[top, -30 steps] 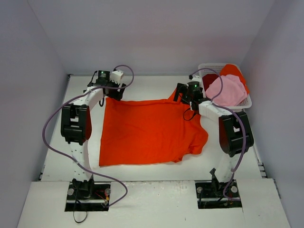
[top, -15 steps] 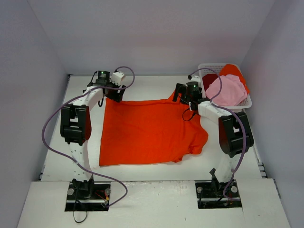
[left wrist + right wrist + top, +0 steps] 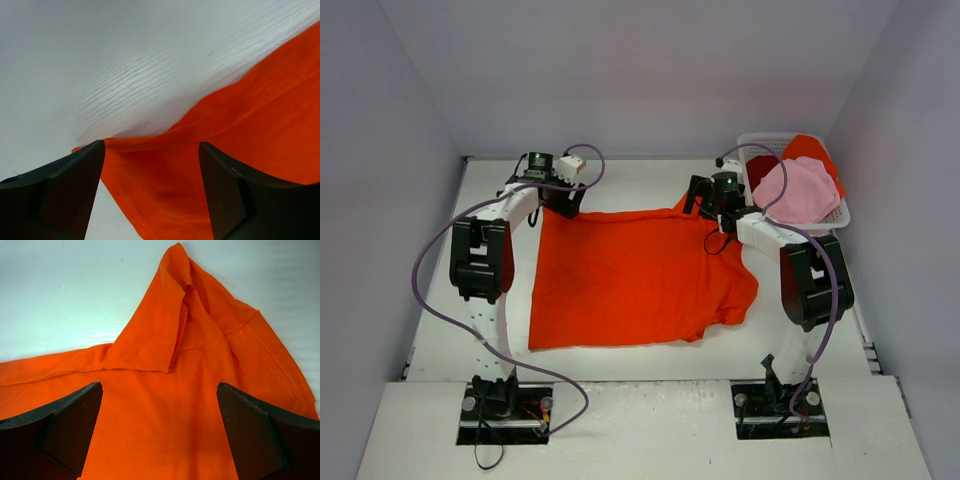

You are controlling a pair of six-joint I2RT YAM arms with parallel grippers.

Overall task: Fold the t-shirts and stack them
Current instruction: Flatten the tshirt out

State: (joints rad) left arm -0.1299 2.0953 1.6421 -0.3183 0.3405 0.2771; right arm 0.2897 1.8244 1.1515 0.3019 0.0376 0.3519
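Two pincers, left partly open, right wide open, nothing held. Left gripper (image 3: 150,150) sits over far-left corner of orange t-shirt (image 3: 630,280), right gripper (image 3: 159,387) over its bunched far-right peak. Far hem runs btwn them, cloth flat twd the bases.

Top camera looks down from behind; wrist cameras closely face the t-shirt (image 3: 630,280).

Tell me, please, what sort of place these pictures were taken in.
Most likely a robotics lab test cell, not a home: plain pale walls box in a white table, the left arm and right arm are bolted at its near edge, and an orange t-shirt lies spread between them.
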